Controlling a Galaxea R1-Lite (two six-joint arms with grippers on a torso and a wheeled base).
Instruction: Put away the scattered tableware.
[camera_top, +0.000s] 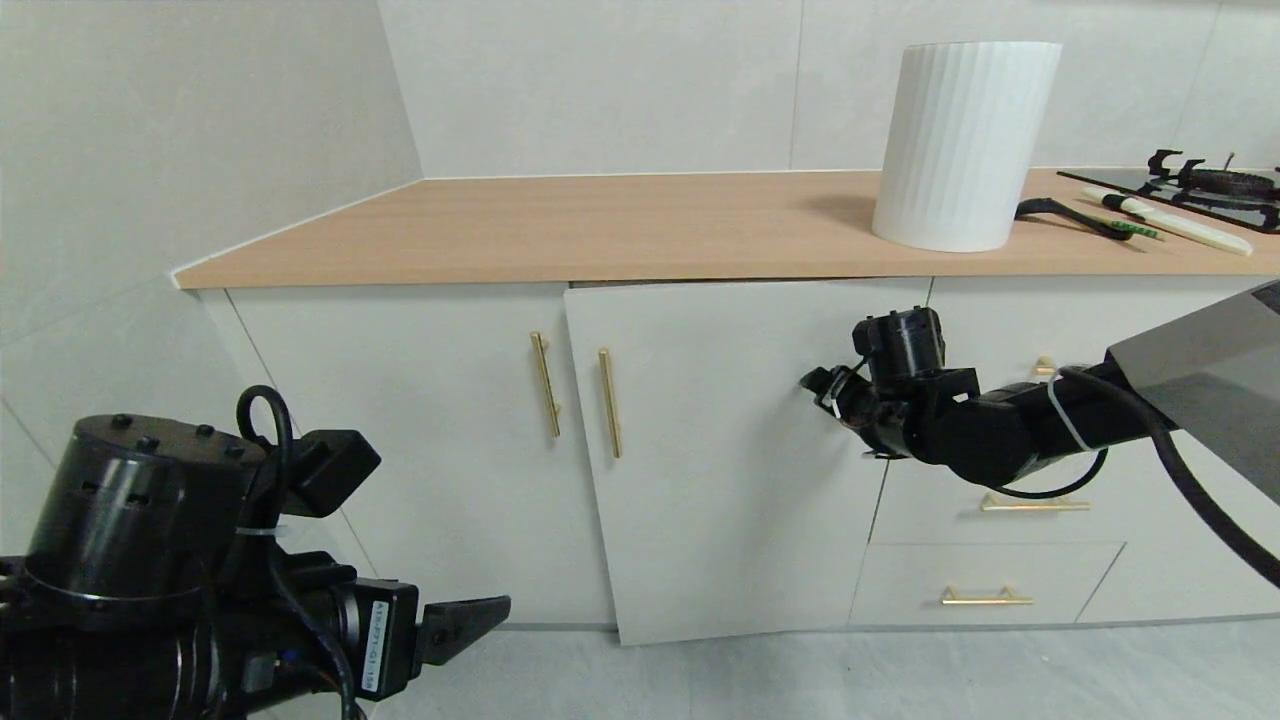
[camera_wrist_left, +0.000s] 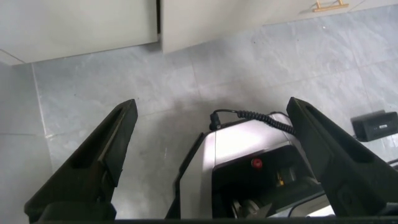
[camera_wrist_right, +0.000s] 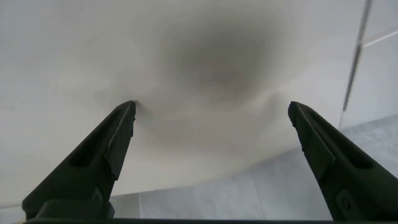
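Task looks barely begun: utensils (camera_top: 1130, 215) lie loose on the countertop (camera_top: 600, 225) beside the white ribbed container (camera_top: 960, 145), cabinet door (camera_top: 730, 470) ajar, right gripper (camera_wrist_right: 211, 109) spread empty against its face, left gripper (camera_wrist_left: 211, 106) spread empty, low over the floor (camera_wrist_left: 249, 68).

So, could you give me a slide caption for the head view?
Right gripper open at the ajar cabinet door; white container and utensils on the counter.

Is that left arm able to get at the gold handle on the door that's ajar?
Probably yes: the open left gripper sits low, left of the handle, with nothing between them.
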